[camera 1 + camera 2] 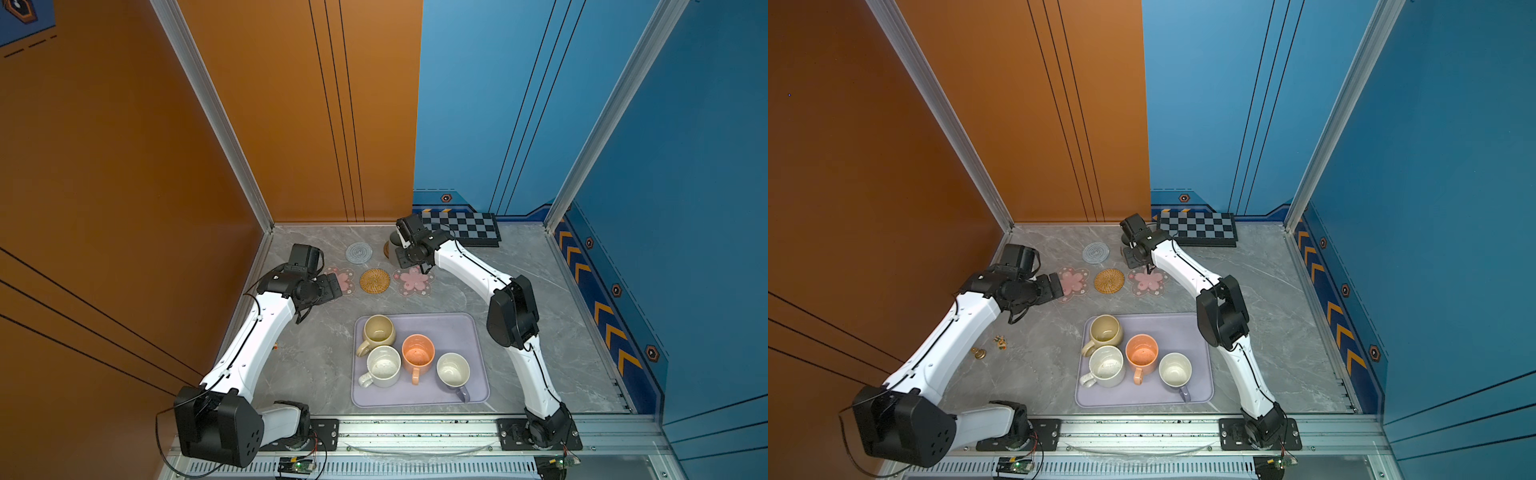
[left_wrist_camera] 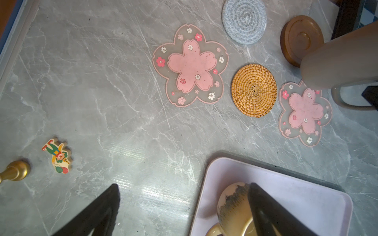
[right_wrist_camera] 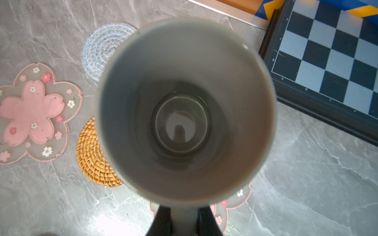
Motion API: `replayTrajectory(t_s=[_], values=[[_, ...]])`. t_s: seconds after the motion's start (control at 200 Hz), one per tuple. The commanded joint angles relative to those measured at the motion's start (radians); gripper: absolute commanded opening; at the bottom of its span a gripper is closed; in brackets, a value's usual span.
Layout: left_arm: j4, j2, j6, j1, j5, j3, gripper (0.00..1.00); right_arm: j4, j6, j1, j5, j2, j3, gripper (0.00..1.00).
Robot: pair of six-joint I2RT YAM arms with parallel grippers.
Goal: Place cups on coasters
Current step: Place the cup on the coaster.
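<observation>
My right gripper (image 3: 184,212) is shut on the handle of the tall grey cup (image 3: 184,102), held upright at the back of the table by the brown ringed coaster (image 2: 300,38); whether the cup touches it I cannot tell. The other coasters lie bare: grey spiral (image 1: 359,252), tan rattan (image 1: 375,280) and two pink flowers (image 1: 413,279) (image 1: 343,279). On the lavender tray (image 1: 473,324) stand the beige (image 1: 378,329), white speckled (image 1: 384,365), orange (image 1: 417,352) and lavender (image 1: 453,370) cups. My left gripper (image 2: 184,190) hangs open and empty near the left pink flower.
A black-and-grey checkered board (image 1: 461,228) lies at the back edge, right of centre, just to the right of the grey cup. A small clown figure (image 2: 58,155) and a brass piece (image 2: 14,170) lie on the marble near the left wall. Walls close in the back and both sides.
</observation>
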Motion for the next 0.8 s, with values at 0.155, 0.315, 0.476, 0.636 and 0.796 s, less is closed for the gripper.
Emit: replayTrajectory(t_s=[0.155,0.315,0.476,0.636,0.796], values=[[-0.019,0.054,0.039,0.03,0.031,0.048,0.98,0.067,0.075,-0.021,0.069,0.042,0.139,0.0],[-0.02,0.079,0.043,0.037,0.038,0.058,0.98,0.078,0.093,-0.023,0.086,0.07,0.164,0.0],[-0.018,0.091,0.028,0.036,0.038,0.042,0.98,0.101,0.083,-0.024,0.098,0.078,0.164,0.0],[-0.018,0.097,0.023,0.037,0.036,0.029,0.98,0.119,0.081,-0.023,0.091,0.088,0.164,0.0],[-0.017,0.1,0.015,0.036,0.036,0.023,0.98,0.14,0.081,-0.019,0.097,0.094,0.165,0.0]])
